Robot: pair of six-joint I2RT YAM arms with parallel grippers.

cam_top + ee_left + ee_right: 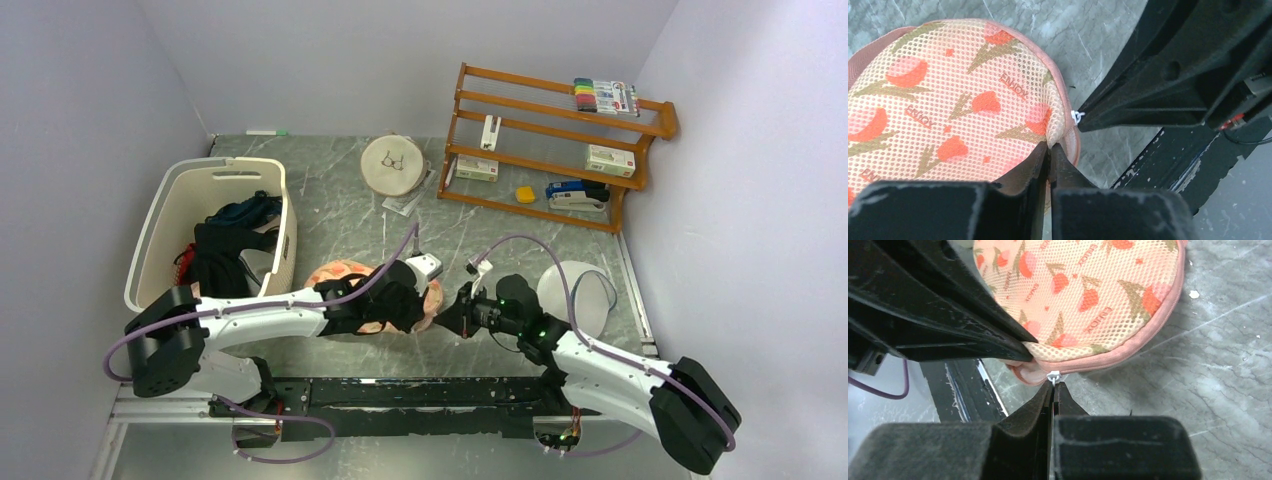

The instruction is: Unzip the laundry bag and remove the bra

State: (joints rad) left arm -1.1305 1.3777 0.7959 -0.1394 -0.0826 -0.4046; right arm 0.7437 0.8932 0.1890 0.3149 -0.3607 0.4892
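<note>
The peach-pink floral mesh laundry bag (350, 272) lies flat near the table's front edge, also in the left wrist view (948, 100) and the right wrist view (1083, 295). My left gripper (1050, 146) is shut, pinching the bag's mesh at its right end; in the top view it (428, 300) sits over that end. My right gripper (1053, 385) is shut on the white zipper pull (1053, 376) at the bag's pink zipped edge; it (462, 308) meets the bag from the right. The bra is hidden.
A cream slatted basket (165, 215) with dark clothes stands at left. A white domed round item (392, 165) lies at the back centre. A wooden rack (555, 145) with small boxes stands back right. A white round pouch (575, 295) lies behind my right arm.
</note>
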